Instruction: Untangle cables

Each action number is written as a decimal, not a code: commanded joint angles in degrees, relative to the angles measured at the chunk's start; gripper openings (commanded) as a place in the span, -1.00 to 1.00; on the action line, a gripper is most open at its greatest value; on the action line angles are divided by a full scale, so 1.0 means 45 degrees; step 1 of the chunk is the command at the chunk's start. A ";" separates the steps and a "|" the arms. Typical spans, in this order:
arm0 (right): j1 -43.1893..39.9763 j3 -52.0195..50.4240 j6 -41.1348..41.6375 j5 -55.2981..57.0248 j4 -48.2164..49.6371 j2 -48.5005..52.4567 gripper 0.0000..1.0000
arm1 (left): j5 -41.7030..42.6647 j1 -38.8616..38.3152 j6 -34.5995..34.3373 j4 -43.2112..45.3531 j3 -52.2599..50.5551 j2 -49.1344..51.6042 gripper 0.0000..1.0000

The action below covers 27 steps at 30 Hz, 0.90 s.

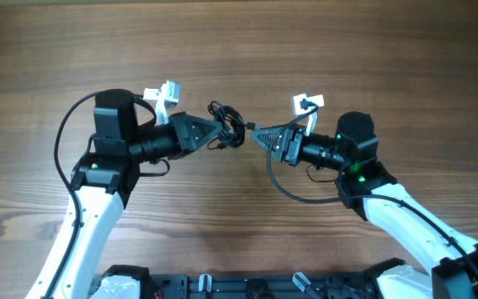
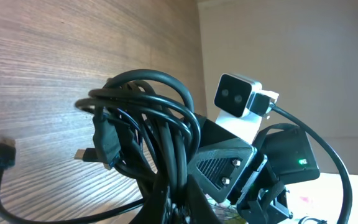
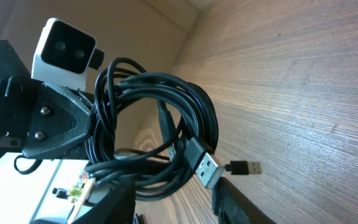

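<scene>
The cables (image 1: 226, 124) are a small coil of dark cords held well above the wooden table between both grippers. My left gripper (image 1: 220, 131) is shut on the coil; in the left wrist view the cords (image 2: 148, 118) run down into its closed jaws (image 2: 182, 208). My right gripper (image 1: 254, 131) faces it from the right. In the right wrist view its fingers (image 3: 173, 202) stand apart with the coil (image 3: 160, 106) and a silvery USB plug (image 3: 205, 167) between them. Another small plug (image 3: 248, 167) hangs beyond.
Thick black arm wires (image 1: 60, 141) (image 1: 289, 191) loop beside the left arm and under the right arm. A black rack (image 1: 239, 286) runs along the front edge. A loose plug end (image 2: 4, 152) hangs near the table on the left.
</scene>
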 commanded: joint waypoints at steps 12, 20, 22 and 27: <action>-0.0029 0.0131 -0.0015 -0.0899 0.0918 0.0078 -0.91 | 0.0160 -0.0913 0.1647 -0.0010 0.0078 -0.0102 -0.92; 0.0029 0.0131 0.0136 -0.1307 0.1171 0.0083 -0.91 | -0.0330 -0.0913 0.4420 -0.0534 0.0078 -0.0102 -0.92; 0.0248 0.0131 0.0330 -0.1287 0.1180 0.0083 -0.91 | -0.0418 -0.0913 0.4425 -0.0525 0.0078 -0.0102 -0.92; 0.1297 0.0131 0.0325 0.0102 0.1098 0.0097 -0.91 | -0.0248 -0.0928 0.4415 -0.0486 0.0078 -0.0102 -0.92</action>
